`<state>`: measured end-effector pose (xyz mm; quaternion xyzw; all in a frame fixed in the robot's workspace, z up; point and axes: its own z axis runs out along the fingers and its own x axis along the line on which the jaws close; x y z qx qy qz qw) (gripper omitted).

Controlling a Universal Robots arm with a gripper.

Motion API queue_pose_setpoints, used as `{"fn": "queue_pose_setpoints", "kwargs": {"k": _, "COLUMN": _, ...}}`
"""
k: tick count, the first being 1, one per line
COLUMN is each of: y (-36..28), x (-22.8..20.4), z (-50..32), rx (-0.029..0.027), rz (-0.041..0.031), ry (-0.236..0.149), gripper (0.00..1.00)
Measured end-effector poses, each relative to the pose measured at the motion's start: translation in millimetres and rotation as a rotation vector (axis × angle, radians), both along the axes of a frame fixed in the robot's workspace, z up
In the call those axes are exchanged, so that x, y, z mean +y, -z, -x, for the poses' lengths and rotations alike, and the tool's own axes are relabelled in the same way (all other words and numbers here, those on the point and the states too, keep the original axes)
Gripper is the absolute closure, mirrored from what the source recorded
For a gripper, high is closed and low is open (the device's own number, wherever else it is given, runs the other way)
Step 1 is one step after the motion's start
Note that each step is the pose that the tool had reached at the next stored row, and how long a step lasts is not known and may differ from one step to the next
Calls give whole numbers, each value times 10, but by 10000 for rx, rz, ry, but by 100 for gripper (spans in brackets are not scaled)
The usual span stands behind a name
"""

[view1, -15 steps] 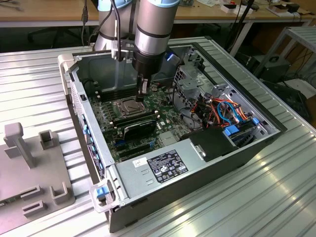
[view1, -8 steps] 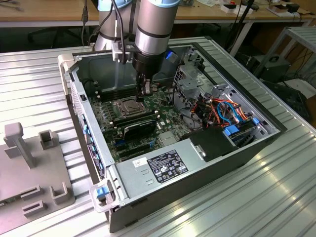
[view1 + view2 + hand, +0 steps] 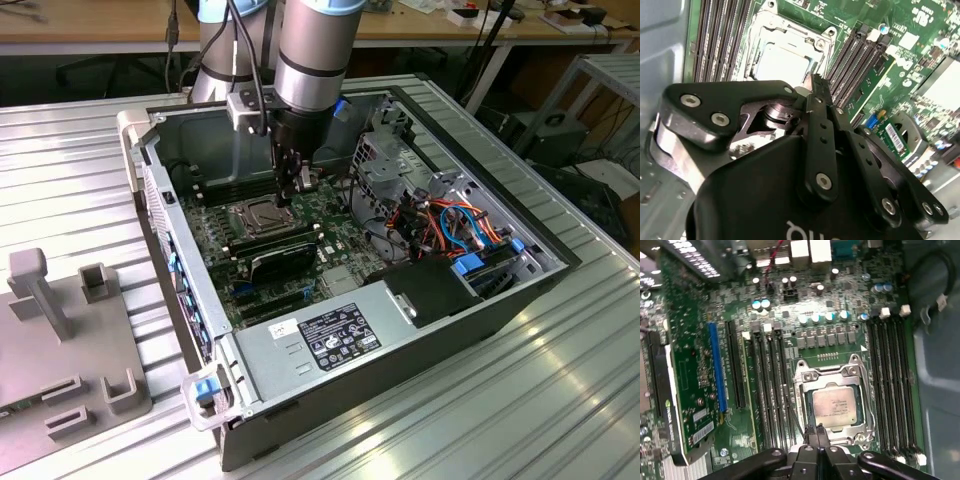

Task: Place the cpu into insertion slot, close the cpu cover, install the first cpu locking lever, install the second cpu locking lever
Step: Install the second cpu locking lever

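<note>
We see the gripper (image 3: 814, 431) with fingertips pressed together, holding nothing, poised at the edge of the insertion slot (image 3: 834, 406) on the green motherboard (image 3: 700, 365). The cpu (image 3: 836, 406) lies seated in the slot, and the cpu cover (image 3: 860, 390) lies closed around it, between the black memory slots (image 3: 892, 385).

In the exterior view, the gripper (image 3: 285, 190) hangs inside the open computer case (image 3: 480, 330).
</note>
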<state>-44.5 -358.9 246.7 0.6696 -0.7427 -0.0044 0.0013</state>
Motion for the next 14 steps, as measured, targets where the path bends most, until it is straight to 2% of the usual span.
{"fn": "queue_pose_setpoints", "kwargs": {"k": 14, "y": 0, "x": 0, "z": 0, "rx": 1, "rz": -18, "ry": -72, "gripper": 89}}
